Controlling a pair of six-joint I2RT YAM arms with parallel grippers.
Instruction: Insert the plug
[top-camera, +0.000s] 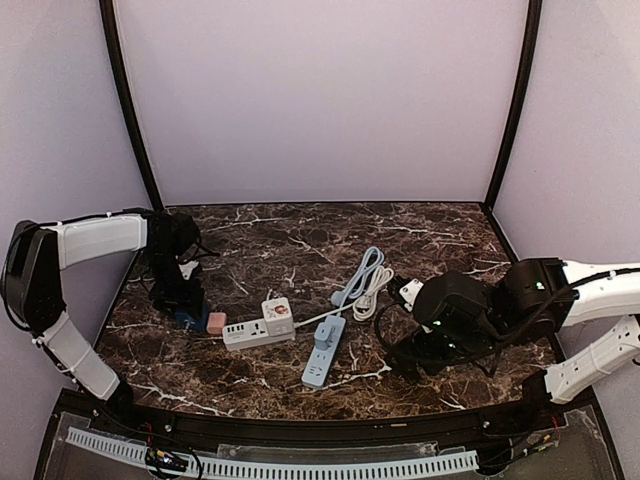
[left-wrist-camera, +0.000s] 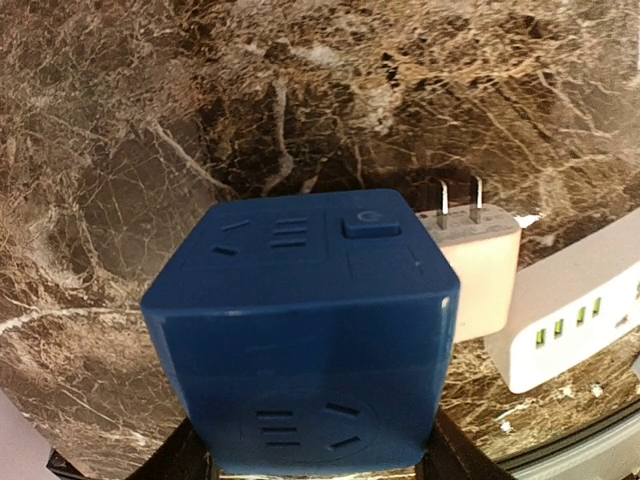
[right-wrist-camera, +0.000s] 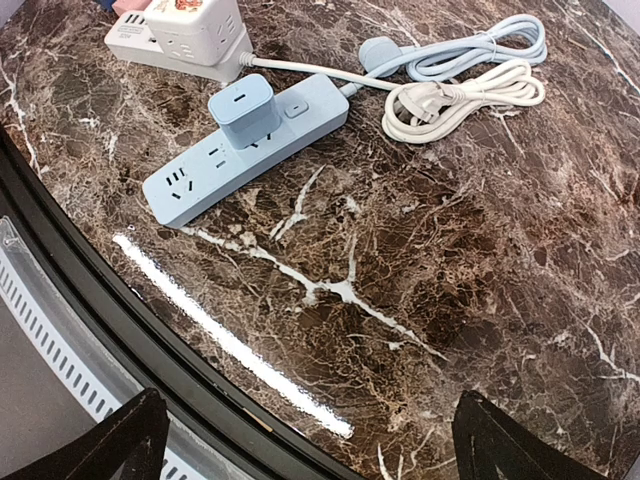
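Observation:
A dark blue cube socket (left-wrist-camera: 300, 330) is held just above the marble table and fills the left wrist view. My left gripper (left-wrist-camera: 310, 455) has a black finger against each lower side of it and is shut on it. From above, the gripper (top-camera: 185, 303) stands over the cube (top-camera: 188, 319) at the table's left. A pink plug (left-wrist-camera: 480, 270) lies right beside the cube with its two metal prongs pointing away; it also shows from above (top-camera: 216, 322). My right gripper (right-wrist-camera: 310, 440) hangs open over bare marble near the front edge, with nothing between its fingers.
A white power strip (top-camera: 258, 331) carrying a white cube adapter (top-camera: 278, 312) lies just right of the pink plug. A light blue power strip (right-wrist-camera: 245, 150) holds a light blue adapter (right-wrist-camera: 243, 108). Coiled blue and white cables (right-wrist-camera: 460, 85) lie behind it. The black front rim (right-wrist-camera: 120, 330) is close.

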